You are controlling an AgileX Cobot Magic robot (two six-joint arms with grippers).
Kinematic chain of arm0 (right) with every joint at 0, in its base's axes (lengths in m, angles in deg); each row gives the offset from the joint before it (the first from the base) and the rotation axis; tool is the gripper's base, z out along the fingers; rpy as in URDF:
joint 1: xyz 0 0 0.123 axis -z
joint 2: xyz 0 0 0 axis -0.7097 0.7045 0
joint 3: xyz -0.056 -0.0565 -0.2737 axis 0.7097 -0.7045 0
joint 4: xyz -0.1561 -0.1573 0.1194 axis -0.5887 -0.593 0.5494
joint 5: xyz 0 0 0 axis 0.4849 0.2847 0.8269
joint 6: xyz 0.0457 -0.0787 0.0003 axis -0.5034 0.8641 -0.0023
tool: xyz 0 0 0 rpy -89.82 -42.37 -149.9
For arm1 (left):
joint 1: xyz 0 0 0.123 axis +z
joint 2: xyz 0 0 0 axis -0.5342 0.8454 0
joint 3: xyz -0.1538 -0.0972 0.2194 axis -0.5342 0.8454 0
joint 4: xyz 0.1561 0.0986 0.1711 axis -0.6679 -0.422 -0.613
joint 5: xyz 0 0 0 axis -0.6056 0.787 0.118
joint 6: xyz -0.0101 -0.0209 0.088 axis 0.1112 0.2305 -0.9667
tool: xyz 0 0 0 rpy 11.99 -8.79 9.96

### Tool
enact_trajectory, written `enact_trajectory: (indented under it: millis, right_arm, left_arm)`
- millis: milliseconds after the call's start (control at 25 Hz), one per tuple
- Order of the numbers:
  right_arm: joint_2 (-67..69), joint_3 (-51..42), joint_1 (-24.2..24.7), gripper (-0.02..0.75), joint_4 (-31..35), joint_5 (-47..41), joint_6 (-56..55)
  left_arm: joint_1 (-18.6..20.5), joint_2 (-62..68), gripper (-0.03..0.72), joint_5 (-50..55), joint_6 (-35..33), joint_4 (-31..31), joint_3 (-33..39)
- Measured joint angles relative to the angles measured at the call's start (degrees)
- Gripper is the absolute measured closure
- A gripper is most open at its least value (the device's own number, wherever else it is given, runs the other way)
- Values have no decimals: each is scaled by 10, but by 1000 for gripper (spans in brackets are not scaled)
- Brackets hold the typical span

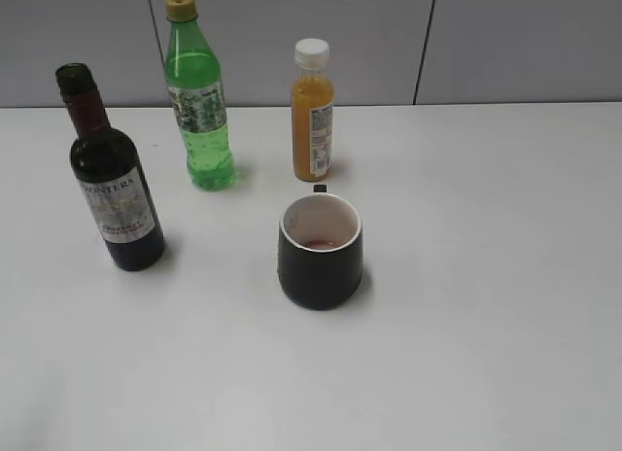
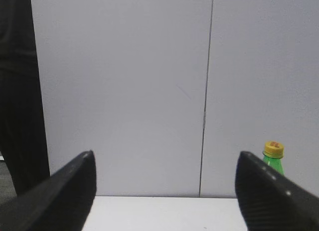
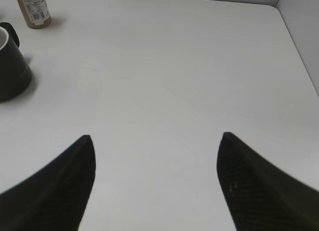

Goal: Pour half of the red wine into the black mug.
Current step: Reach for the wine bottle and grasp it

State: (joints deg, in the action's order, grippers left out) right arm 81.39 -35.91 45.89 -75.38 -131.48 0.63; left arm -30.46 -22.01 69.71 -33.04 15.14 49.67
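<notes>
We see a white bench (image 1: 486, 325) against a grey panelled wall (image 1: 505, 43). At left stands the wine bottle (image 1: 110, 174), upright, uncapped, its label facing us. Behind it to the right stands a green soda bottle (image 1: 199, 101) with a yellow cap, and just right of that an orange juice bottle (image 1: 313, 113) with a white cap. In front of the juice sits the black mug (image 1: 321, 252), handle to the rear, with a little red liquid inside.

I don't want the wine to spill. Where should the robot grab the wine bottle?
Probably around the wide labelled body of the wine bottle, coming from its open left side. It stands upright with its mouth open; the neck is thinner, and the green soda bottle stands to its right.
</notes>
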Motion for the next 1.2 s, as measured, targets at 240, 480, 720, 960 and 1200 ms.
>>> enact_trajectory:
  millis: [240,480,720,960,1200]
  right_arm:
    - [0,0,0,162,0,0,0]
    - [0,0,0,162,0,0,0]
    - [0,0,0,164,0,0,0]
    - [0,0,0,164,0,0,0]
    - [0,0,0,164,0,0,0]
  left_arm:
    - [0,103,44,-142,1,1,76]
    - [0,177,53,-241,2,-23,111]
    - [0,269,57,-285,21,-34,112]
    - [0,365,69,-367,31,-102,112]
    - [0,460,74,-428,32,-174,112]
